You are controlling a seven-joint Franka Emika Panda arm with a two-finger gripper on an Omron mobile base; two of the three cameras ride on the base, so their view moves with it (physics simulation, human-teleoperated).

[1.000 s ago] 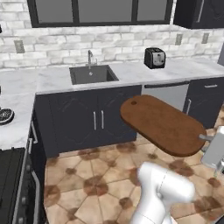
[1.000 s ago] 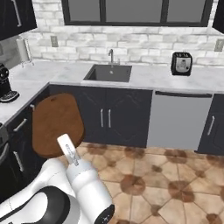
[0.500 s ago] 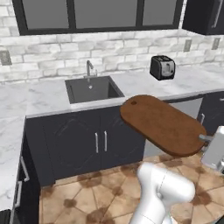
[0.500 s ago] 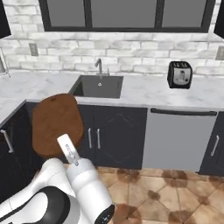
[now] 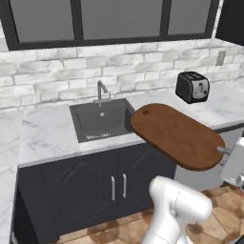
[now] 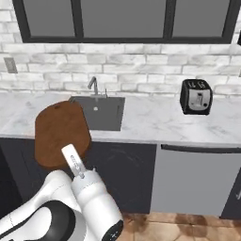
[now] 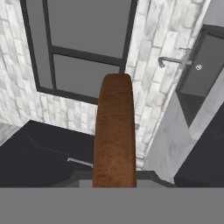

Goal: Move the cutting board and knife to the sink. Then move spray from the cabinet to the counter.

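Closer now to the sink (image 5: 102,119), arm outstretched (fingers clamped on the cutting board (image 5: 177,135), level)

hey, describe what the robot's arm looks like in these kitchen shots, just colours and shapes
The arm is built of glossy white, rounded tube-like segments with dark, nearly black bands at the joints. In the left base view a bulbous white elbow shows, and a pale grey-white blocky hand section at the right edge. No cables are visible.

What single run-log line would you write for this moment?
phase: carrying to sink | held: cutting board, fingers shut on its near end | board: in the air, not yet in the sink | nearby: toaster on counter
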